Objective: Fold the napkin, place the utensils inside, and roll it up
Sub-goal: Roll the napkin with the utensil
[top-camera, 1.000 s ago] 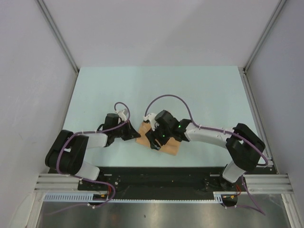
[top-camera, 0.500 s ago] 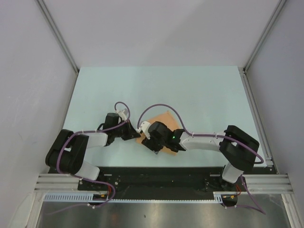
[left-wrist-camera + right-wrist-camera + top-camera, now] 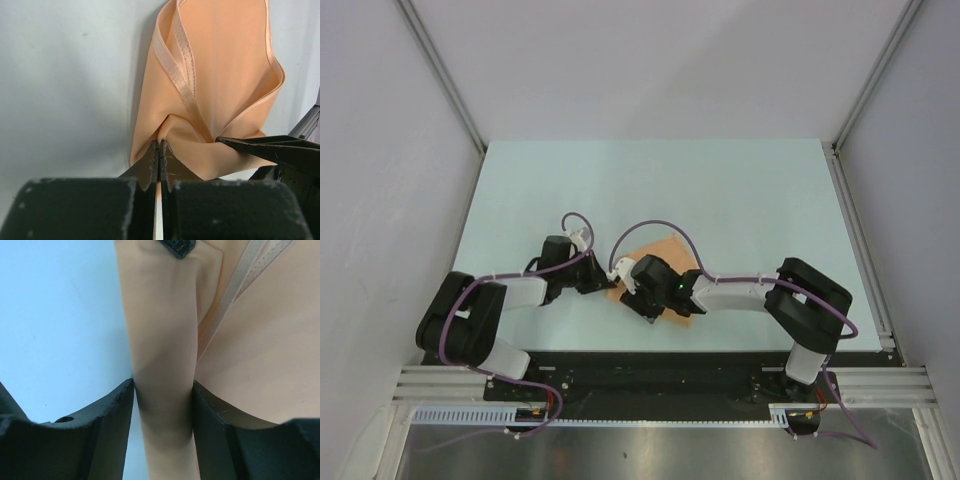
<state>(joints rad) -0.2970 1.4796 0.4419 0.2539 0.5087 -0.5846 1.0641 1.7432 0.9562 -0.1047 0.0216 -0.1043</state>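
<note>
Pinching the napkin (image 3: 225, 75) dead tight in the left gripper (image 3: 159, 146). Closing the right gripper on its rolled-up bit.

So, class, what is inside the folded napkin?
Only peach cloth shows: the napkin is doubled over itself on the pale table. Its folds cover whatever lies inside, so that cannot be seen.

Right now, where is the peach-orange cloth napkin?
In the top view the peach-orange cloth napkin sits bunched at the near middle of the pale blue table; the left tool pinches its edge and the right tool is closing on a fold.
</note>
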